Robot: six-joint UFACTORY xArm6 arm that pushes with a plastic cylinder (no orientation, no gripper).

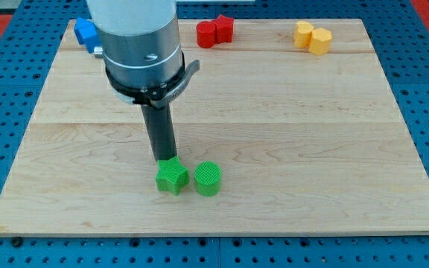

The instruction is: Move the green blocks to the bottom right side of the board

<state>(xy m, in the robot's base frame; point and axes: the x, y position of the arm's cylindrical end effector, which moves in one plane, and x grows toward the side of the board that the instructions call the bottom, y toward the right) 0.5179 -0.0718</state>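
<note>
A green star-shaped block [172, 177] and a green cylinder [208, 179] sit side by side near the board's lower middle, almost touching. My tip [165, 159] stands just above the star block's top-left edge, touching or nearly touching it. The dark rod rises from there to the arm's grey body, which hides part of the board's upper left.
Two red blocks [214, 31] lie at the top middle of the wooden board [311, 149]. Two yellow blocks [312, 36] lie at the top right. Two blue blocks lie at the top left, partly hidden by the arm.
</note>
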